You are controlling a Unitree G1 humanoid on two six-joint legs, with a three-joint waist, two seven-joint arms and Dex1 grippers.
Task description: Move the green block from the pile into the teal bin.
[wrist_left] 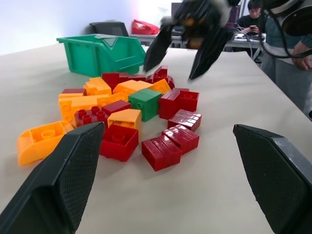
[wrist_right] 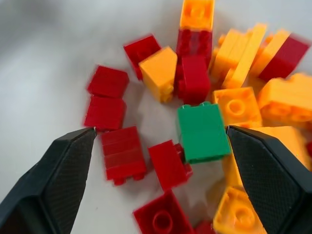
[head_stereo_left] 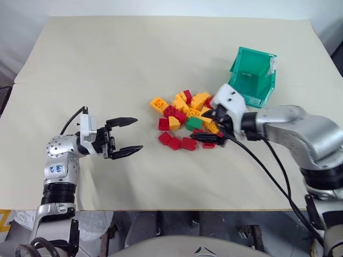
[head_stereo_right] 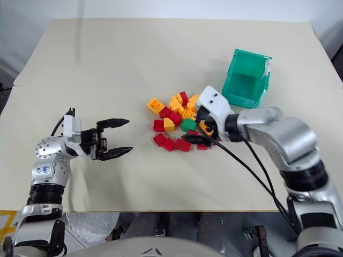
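We see the right gripper (head_stereo_left: 210, 125) spread wide and empty, poised over the near side of the pile (head_stereo_left: 185, 119). The green block (wrist_right: 202, 132) lies on the table (head_stereo_left: 134, 59) among red and orange bricks, between the two fingers and closer to one fingertip, not yet grasped. The teal bin (head_stereo_left: 253, 75) stands just beyond this gripper, past the pile. Well off to its left, the left gripper (head_stereo_left: 125, 136) is also spread and empty, pointing towards the pile.

Beige table (head_stereo_left: 161, 64), seated person (wrist_left: 253, 12) behind, background desks
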